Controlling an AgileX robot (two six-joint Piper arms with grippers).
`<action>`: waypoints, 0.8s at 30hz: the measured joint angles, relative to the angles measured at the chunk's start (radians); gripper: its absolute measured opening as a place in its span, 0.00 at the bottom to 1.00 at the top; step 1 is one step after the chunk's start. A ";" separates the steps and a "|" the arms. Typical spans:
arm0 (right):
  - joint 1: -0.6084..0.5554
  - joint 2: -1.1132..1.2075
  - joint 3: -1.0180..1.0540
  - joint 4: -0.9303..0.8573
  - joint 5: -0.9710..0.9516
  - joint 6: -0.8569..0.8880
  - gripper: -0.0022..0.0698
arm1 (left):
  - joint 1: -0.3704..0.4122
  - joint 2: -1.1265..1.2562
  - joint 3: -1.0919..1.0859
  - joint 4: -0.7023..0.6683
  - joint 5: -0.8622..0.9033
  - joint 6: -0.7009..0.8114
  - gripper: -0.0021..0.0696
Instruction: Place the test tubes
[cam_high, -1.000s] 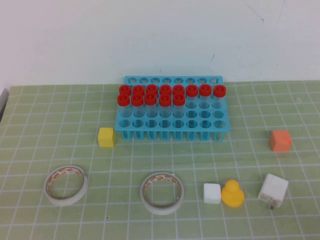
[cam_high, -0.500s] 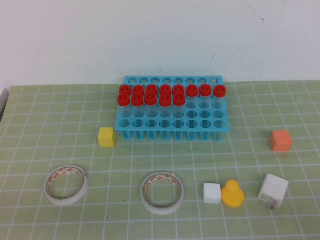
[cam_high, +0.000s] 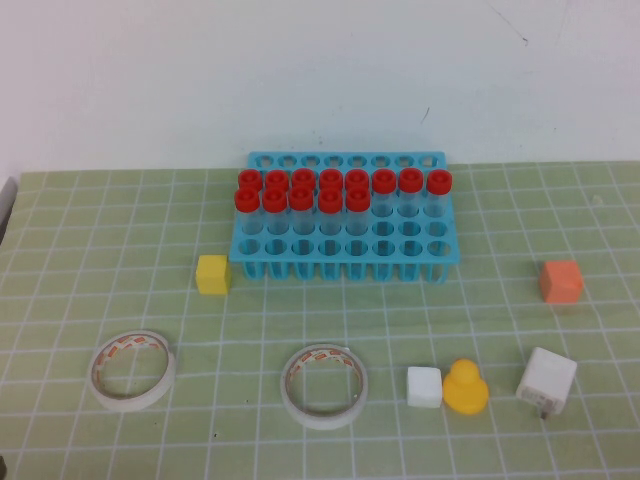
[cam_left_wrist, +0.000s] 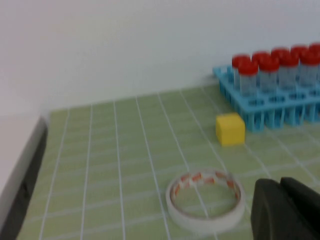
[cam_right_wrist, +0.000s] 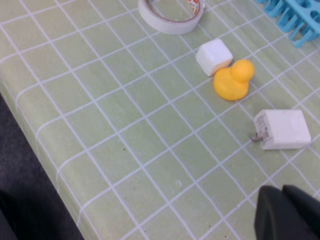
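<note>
Blue plastic rack (cam_high: 345, 243), one, standing mid-bench toward the far edge of the bench (cam_high: 80, 250). We count thirteen red-capped test tubes (cam_high: 330, 192) upright in it: eight across the second row from the back and five in the next row, filled from the left end. The front rows are empty. We find no loose tube anywhere on the bench.

Left gripper (cam_left_wrist: 281, 200): fingers pressed together, holding nothing, low near the near-left corner, just beside a tape roll (cam_left_wrist: 205, 200).

Right gripper (cam_right_wrist: 282, 205): likewise pressed together and empty, above the near edge toward the right corner, near a white charger (cam_right_wrist: 282, 129).

Sundries:
- yellow block (cam_high: 213, 274) just beside the rack's near-left corner
- second tape roll (cam_high: 323, 385)
- white block (cam_high: 424, 386) just beside a duck (cam_high: 465, 387)
- orange block (cam_high: 560, 281) toward the right edge

Risks, as we judge them:
- With no loose tube, any pick must come from the packed rows. Fingers spread between such close caps may knock a neighbour or grip two at once.
- A tube that sticks in its hole may lift or tip the light rack.
- A low reach from the left may drag the tape roll or push the yellow block into the rack.
- A descent with fingers unopened would press on a cap and grasp nothing.
</note>
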 joint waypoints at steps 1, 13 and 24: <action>0.000 0.000 0.000 0.000 0.000 0.000 0.03 | 0.000 0.000 0.000 0.000 0.025 0.000 0.03; 0.000 0.000 0.000 0.000 0.000 0.000 0.03 | 0.002 0.000 -0.002 -0.028 0.198 0.000 0.03; 0.000 0.000 0.000 0.000 0.000 0.000 0.03 | 0.078 0.000 -0.002 -0.075 0.200 0.005 0.03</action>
